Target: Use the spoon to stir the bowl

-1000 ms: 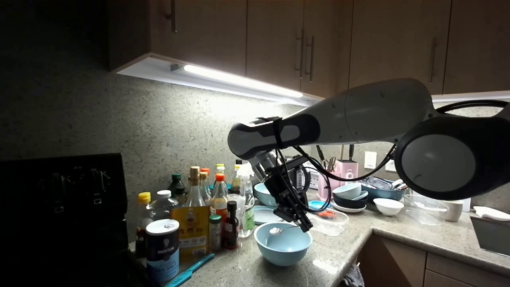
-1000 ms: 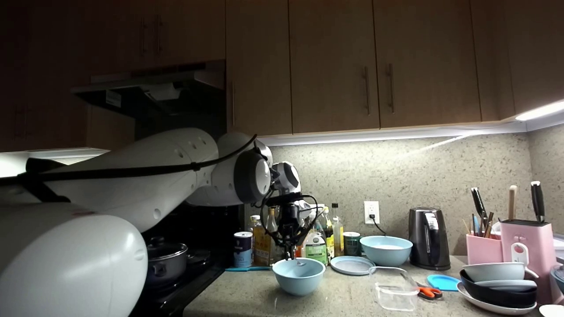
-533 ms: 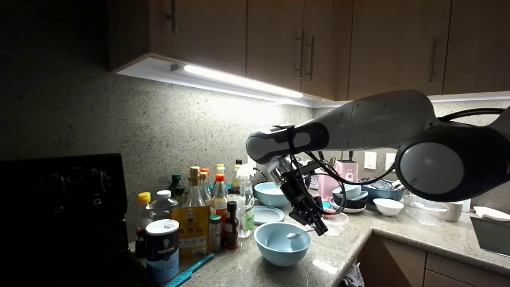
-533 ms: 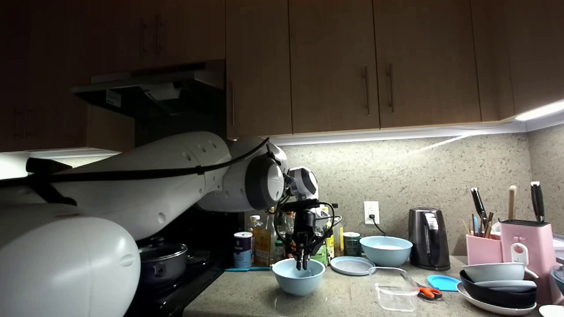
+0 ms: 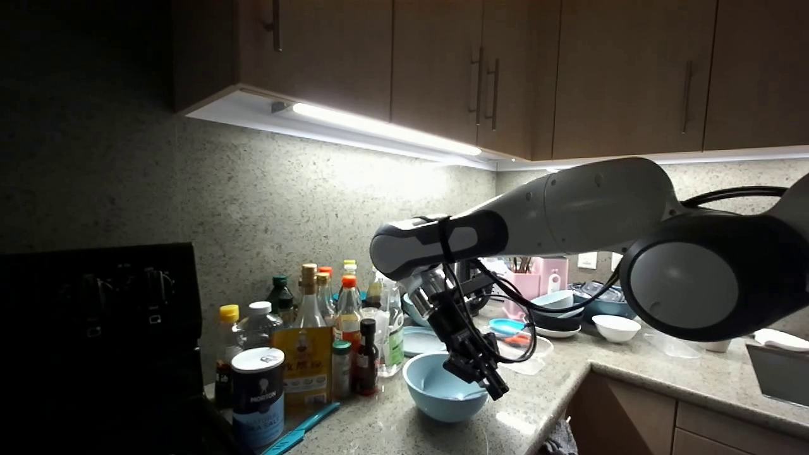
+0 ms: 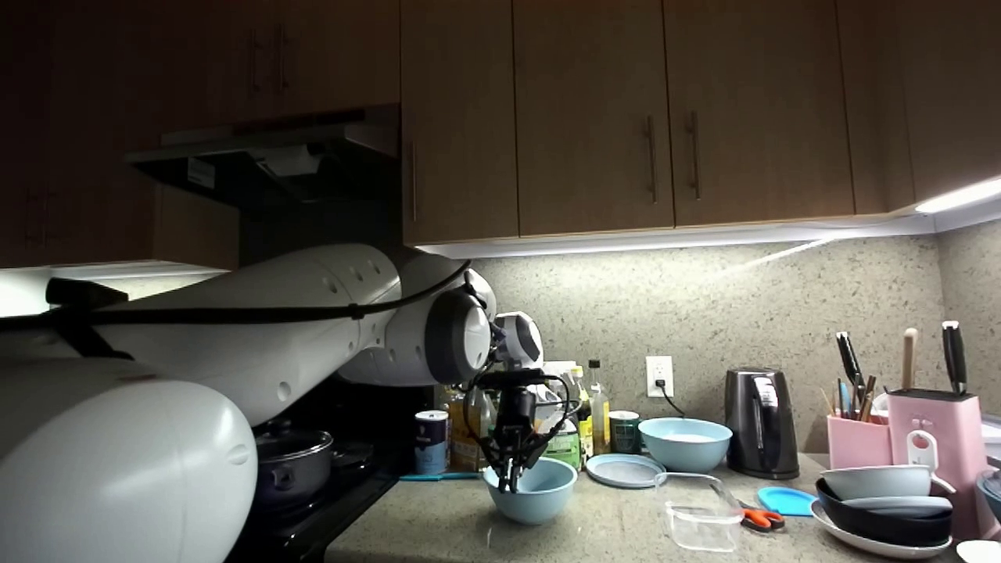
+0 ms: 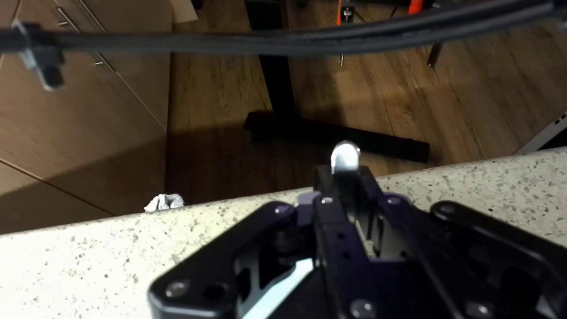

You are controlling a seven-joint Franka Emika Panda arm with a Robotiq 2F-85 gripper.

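Wrist view: black two-fingered gripper (image 7: 347, 179) pinching a shiny metal spoon (image 7: 345, 156) by the handle, the handle's rounded end poking out beyond the fingertips. Behind, pale speckled stone countertop (image 7: 88, 261); past its edge, brown wood-plank floor (image 7: 390, 97).

Both exterior views: wide round light blue bowl (image 5: 436, 411) upright on the countertop, gripper tilted down at its rim. Finger contact with the rim, cannot tell. Spoon's far end faintly visible inside the bowl; touching the bottom or not, unclear.

In an exterior view, left of the bowl: dark blue cylindrical salt canister (image 5: 258, 398) with white top, flat turquoise utensil (image 5: 300, 435) lying beside it. Clear plastic spray bottle (image 5: 395, 346) with green label stands behind the bowl, near several tall bottles (image 5: 349, 316).

In an exterior view, right of the bowl: flat round pale blue plate (image 6: 626, 471), second light blue bowl (image 6: 685, 444), black electric kettle (image 6: 762, 430) just beside that. Nearer the camera, clear plastic container (image 6: 704, 536), orange-handled scissors (image 6: 762, 519) next to it. Far right, pink knife block (image 6: 942, 434) behind stacked pale and dark dishes (image 6: 868, 519). Left of the countertop, dark grey lidded pot (image 6: 293, 477) on the black stove (image 6: 348, 496).
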